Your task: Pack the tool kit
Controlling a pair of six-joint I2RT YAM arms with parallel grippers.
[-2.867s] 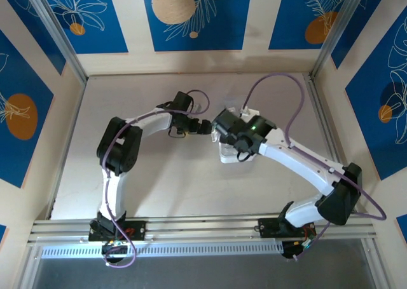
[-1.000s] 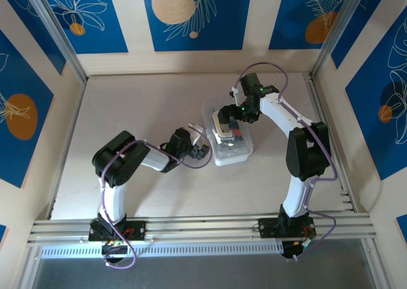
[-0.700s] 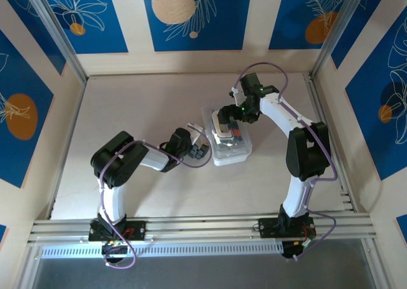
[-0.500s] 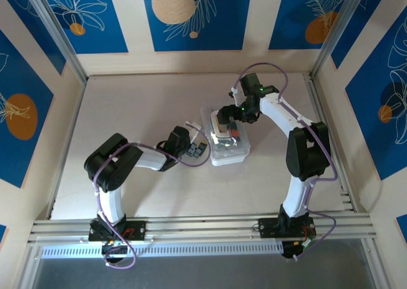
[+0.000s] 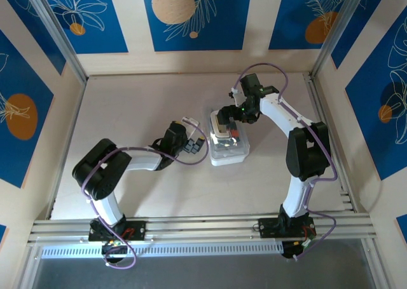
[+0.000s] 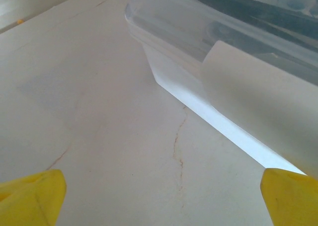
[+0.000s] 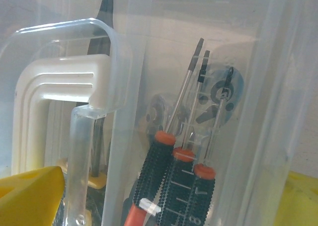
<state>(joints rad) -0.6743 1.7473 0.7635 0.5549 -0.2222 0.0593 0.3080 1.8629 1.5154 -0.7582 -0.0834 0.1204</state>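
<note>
Top external, starting from the near edge of the table (image 5: 140,105): I have two arms and one case on screen. My left arm lies low across the near-left part of the table. The left gripper (image 5: 196,147) sits around the middle of the table, just beside the left long side of the case (image 5: 230,154).

On the left wrist camera I see its two yellow fingertips (image 6: 31,196) at the bottom corners of the picture, spread wide with bare table between them. The case's translucent wall runs across just ahead. Whether the right-hand tip touches it I cannot tell.

The case stands a little right of the table's centre, its long sides running near to far.

Further out, my right arm climbs along the right edge of the table and bends back inward. The right gripper (image 5: 224,120) hangs over the far end of the case, pointing down. On the right wrist camera its two yellow tips sit wide apart at the bottom corners, so the jaws are spread. The right-hand tip is blurred behind plastic, and I cannot tell whether either one touches the case.

Through the clear wall I count:
- three screwdrivers (image 7: 174,171) side by side, with black knurled grips, red-orange collars and thin shafts
- one round metal ratchet (image 7: 223,91) head behind those shafts
- one white moulded handle (image 7: 54,82) to their left
</note>
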